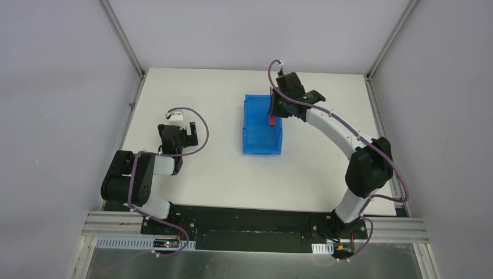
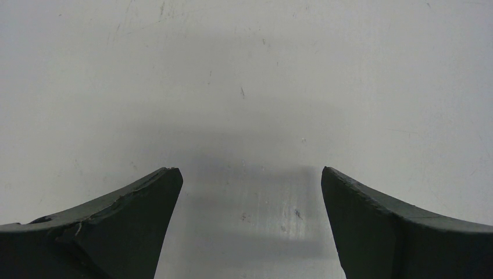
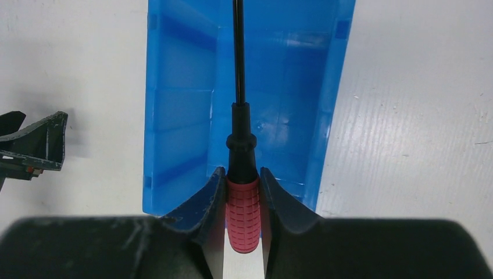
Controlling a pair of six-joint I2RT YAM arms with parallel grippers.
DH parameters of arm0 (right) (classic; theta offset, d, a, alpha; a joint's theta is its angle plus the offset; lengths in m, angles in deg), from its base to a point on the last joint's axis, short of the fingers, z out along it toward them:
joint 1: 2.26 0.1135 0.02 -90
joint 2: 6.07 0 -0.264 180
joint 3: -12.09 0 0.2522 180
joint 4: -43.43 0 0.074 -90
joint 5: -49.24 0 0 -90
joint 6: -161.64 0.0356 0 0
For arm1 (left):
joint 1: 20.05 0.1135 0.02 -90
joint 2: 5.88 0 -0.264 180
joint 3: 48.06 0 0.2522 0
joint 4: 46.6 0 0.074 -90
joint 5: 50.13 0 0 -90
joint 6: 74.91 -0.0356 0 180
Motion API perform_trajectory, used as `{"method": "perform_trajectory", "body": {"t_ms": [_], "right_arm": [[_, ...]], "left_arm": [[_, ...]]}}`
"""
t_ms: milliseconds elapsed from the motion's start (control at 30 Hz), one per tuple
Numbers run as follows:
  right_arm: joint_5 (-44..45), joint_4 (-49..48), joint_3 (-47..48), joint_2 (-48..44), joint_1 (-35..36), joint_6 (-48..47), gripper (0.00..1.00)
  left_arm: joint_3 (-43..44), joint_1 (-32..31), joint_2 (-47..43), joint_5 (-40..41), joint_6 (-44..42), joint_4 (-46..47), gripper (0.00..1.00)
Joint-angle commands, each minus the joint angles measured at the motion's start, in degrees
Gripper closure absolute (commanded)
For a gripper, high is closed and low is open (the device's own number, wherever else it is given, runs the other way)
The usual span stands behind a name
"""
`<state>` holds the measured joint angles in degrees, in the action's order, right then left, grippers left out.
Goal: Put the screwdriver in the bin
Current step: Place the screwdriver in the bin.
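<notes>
Light falls on my arms evenly from above, soft and diffuse, so the white tabletop [image 1: 221, 174] reads bright and nearly flat, and the walls [image 1: 58, 87] around it take a cool lilac cast. Beyond its near edge the metal sheet [image 1: 250, 264] throws back only faint, soft reflections. Under my left gripper [image 2: 250, 192] a broad, blurry-edged shadow greys the tabletop; fine scratches there show sharp. My right gripper [image 3: 242, 172] is dark and soft at the bottom of its view, while the handle of the screwdriver [image 3: 242, 215] is crisp. The bin [image 3: 174, 116] floor carries pale, smeared highlights.
</notes>
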<state>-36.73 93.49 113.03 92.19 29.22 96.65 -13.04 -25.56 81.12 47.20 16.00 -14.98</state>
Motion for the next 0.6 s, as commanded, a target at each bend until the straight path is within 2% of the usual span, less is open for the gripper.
{"method": "perform_trajectory", "body": {"t_ms": [0,567], "right_arm": [[4.74,-3.77,1.67,1.52,2.35,2.77,0.86],[12.31,-6.41,0.32,10.96,8.03,7.6,0.86]], "left_arm": [[0.14,0.68,-0.78,-0.52,0.32,1.64,0.01],[0.18,0.68,-0.77,-0.52,0.32,1.64,0.01]]}}
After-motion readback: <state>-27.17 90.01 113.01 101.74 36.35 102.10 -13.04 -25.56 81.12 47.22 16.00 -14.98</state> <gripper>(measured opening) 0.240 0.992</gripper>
